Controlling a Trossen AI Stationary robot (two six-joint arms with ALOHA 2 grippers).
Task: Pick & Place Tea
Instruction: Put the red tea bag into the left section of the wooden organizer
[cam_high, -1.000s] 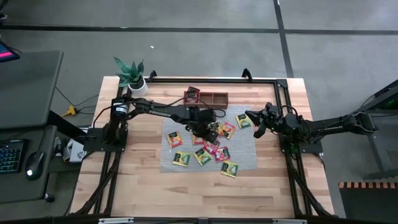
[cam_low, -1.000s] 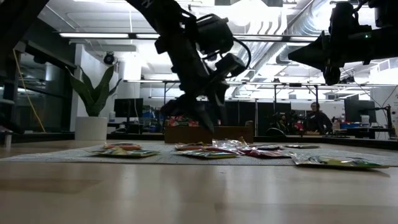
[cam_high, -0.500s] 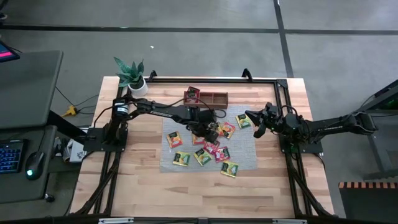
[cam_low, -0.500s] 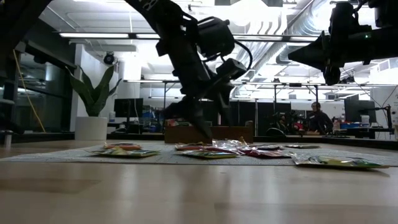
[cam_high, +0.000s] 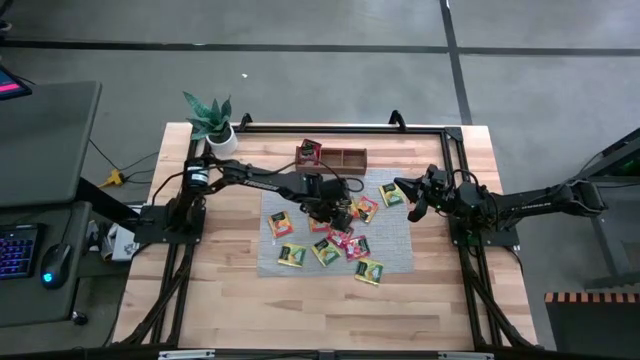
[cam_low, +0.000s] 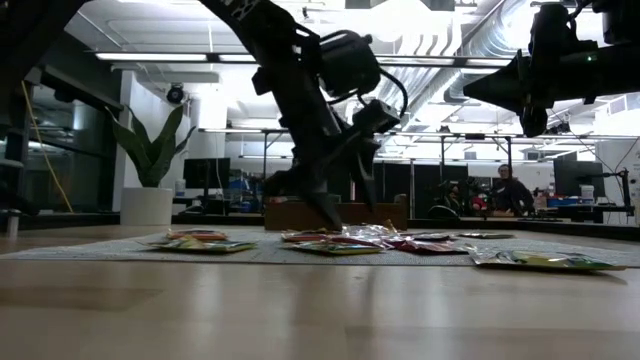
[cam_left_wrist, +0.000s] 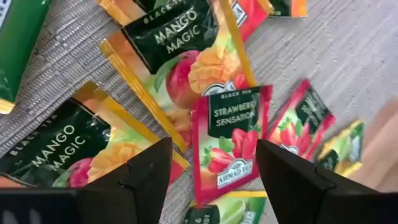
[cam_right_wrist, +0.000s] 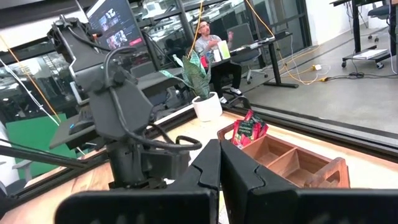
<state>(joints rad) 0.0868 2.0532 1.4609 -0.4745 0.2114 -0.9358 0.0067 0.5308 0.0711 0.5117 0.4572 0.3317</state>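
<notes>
Left wrist view shows you the strawberry sachet (cam_left_wrist: 230, 140), a red tea bag lying flat on the grey mat (cam_left_wrist: 348, 56), right between the two dark fingers (cam_left_wrist: 146, 177) of the left gripper (cam_left_wrist: 214, 180). Those jaws stand wide apart and hold nothing. The sachet is in the crowded middle of the mat, and that is your trouble. An orange mango sachet (cam_left_wrist: 186, 62) touches it on one side, and another red sachet (cam_left_wrist: 298, 124) lies just beside it on the other. If you close now, a finger may land on a neighbour, so you could lift two bags at once, or only shove the pile around. The bag is thin and flat, so the fingers may slide over it and come up with nothing. Push down too hard and you may drag the mat and bunch it up. From the high view, the rest of the tea (cam_high: 325, 250) is spread over the mat, with a few bags near its front edge. The wooden tray (cam_high: 340, 157) waits at the back edge of the table (cam_high: 230, 290), with some red tea already in one end. A bag held by only one corner could drop on the way there. Your right gripper (cam_high: 412, 203) hangs shut above the right edge of the mat, so keep it away from the left arm.
</notes>
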